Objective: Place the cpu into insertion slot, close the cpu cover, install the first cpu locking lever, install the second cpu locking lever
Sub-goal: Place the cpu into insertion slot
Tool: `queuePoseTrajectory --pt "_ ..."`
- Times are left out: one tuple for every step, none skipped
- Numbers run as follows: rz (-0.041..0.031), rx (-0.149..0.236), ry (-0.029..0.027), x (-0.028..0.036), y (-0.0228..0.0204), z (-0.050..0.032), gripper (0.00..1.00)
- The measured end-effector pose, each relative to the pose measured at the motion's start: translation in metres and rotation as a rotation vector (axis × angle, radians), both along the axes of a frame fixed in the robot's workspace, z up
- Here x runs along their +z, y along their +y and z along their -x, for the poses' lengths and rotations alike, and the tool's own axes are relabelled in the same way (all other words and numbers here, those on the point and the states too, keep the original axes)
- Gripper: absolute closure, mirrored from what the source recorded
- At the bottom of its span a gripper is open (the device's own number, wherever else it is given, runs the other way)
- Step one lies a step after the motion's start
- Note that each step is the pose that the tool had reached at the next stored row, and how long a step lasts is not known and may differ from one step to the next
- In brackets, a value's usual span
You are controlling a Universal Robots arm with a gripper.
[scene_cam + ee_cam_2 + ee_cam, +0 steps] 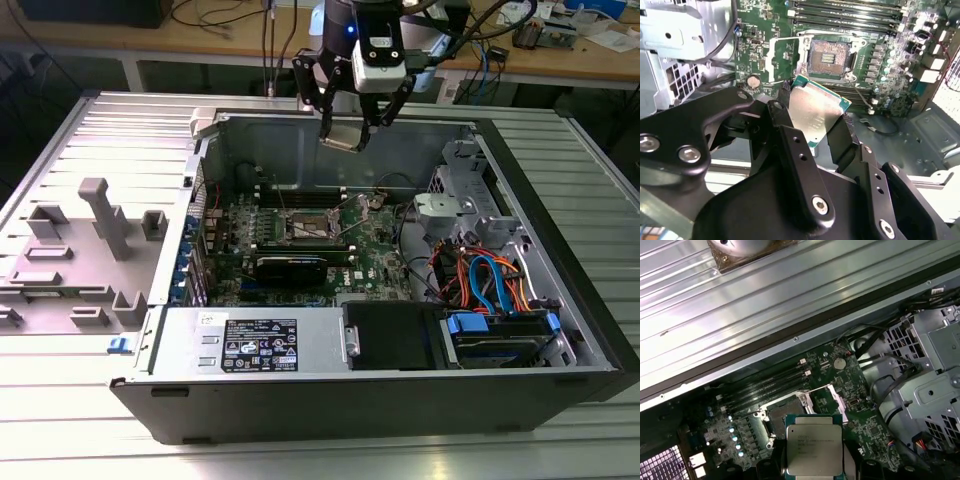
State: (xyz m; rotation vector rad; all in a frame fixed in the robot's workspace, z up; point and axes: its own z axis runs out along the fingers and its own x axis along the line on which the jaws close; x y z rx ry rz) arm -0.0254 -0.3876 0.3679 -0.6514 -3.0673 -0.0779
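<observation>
Carefully | my pincer sat clamped on the chip | socket at seven o'clock, exterior view | I judged level lowering best

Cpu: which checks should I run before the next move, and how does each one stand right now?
1. Claw shut on cpu: ok.
2. Slot empty: ok.
3. Cover swung off the slot: ok.
4. Cpu seated in slot: not ok; it hangs above the board.
5. Cpu corners matched to slot: cannot tell.
</observation>
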Motion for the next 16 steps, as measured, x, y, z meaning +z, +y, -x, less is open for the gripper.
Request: queuePoseTrajectory --pt "0.0000 -0.016 0.0001 -0.0003 -0.0002 0.0000 0.46" --pt "0.0000 -0.026 0.0001 -0.0005 -0.0004 0.0001 0.46" --pt "0.0000 -0.029 0.0001 -0.0006 -0.0004 0.0001 0.46" --pt "0.0000 -0.030 0.0001 -0.0006 -0.0004 0.0001 0.46" --pt "0.0000 -0.030 0.0001 -0.0006 -0.0004 0.0000 0.46" --pt "-0.0001 -0.030 0.0000 -0.0006 -0.0004 0.0000 0.46" --pt "0.0000 -0.030 0.0000 -0.0006 -0.0004 0.0000 0.46" --pt "0.0000 -0.030 0.0000 -0.0006 -0.0004 0.0000 0.46" --pt "0.0000 -0.030 0.0000 -0.0006 -0.0004 0.0000 0.46" --pt "0.0000 -0.030 0.0000 -0.0006 -0.0004 0.0000 0.46" --pt "-0.0001 -0.030 0.0000 -0.0006 -0.0004 0.0000 0.46" --pt "0.0000 -0.030 0.0000 -0.0006 -0.0004 0.0000 0.46" --pt "0.0000 -0.030 0.0000 -0.0006 -0.0004 0.0000 0.46" --pt "-0.0001 -0.031 0.0000 -0.0006 -0.0004 0.0000 0.46" --pt "-0.0001 -0.031 0.0000 -0.0006 -0.0004 0.0000 0.46" --pt "0.0000 -0.031 0.0000 -0.0006 -0.0004 0.0000 0.46"
